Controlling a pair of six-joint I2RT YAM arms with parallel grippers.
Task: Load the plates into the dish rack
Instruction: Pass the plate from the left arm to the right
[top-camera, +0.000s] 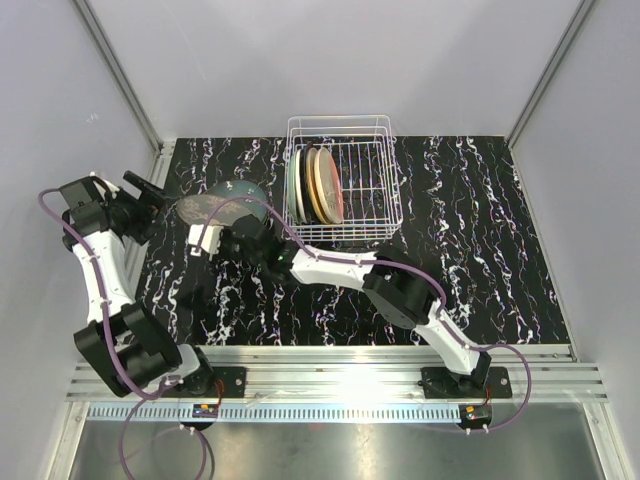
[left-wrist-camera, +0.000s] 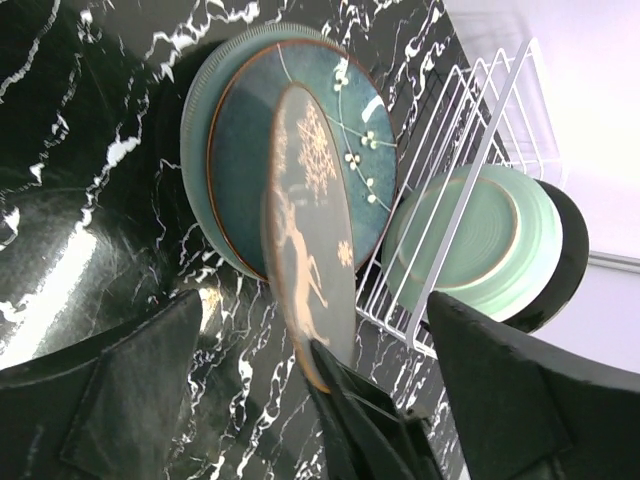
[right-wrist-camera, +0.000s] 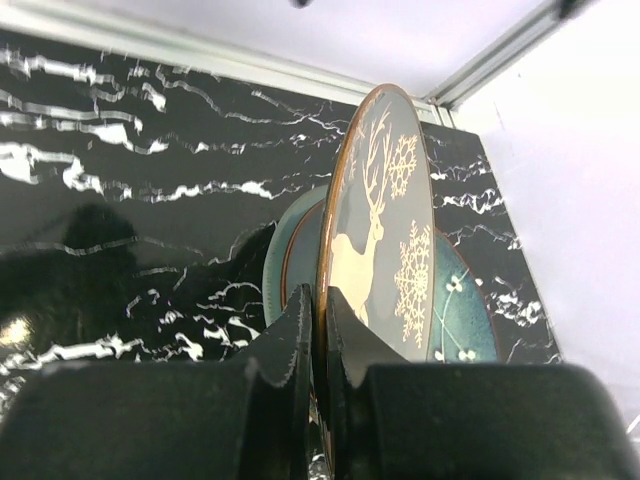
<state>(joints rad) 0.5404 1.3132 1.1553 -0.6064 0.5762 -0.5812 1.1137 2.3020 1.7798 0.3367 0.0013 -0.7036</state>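
Deer plate (right-wrist-camera: 375, 230) on edge, left of rack (top-camera: 338, 119)

Pinched by its lower rim in right end effector (right-wrist-camera: 318, 300), upright, gold deer and snowflakes on its face. Flanked by left end effector (left-wrist-camera: 315, 295), fingers (left-wrist-camera: 140, 390) spread wide on either side, clear of the rim. Just behind, flat on black marbled tabletop (top-camera: 480, 250): teal plate (left-wrist-camera: 250, 150) with branch motif, stacked on pale plate (left-wrist-camera: 195, 120). Beside that stack, white wire rack holding upright plates, among them green plate (left-wrist-camera: 470, 240) and dark plate (left-wrist-camera: 570, 250). Right arm (top-camera: 340, 265) stretched across in front of rack.
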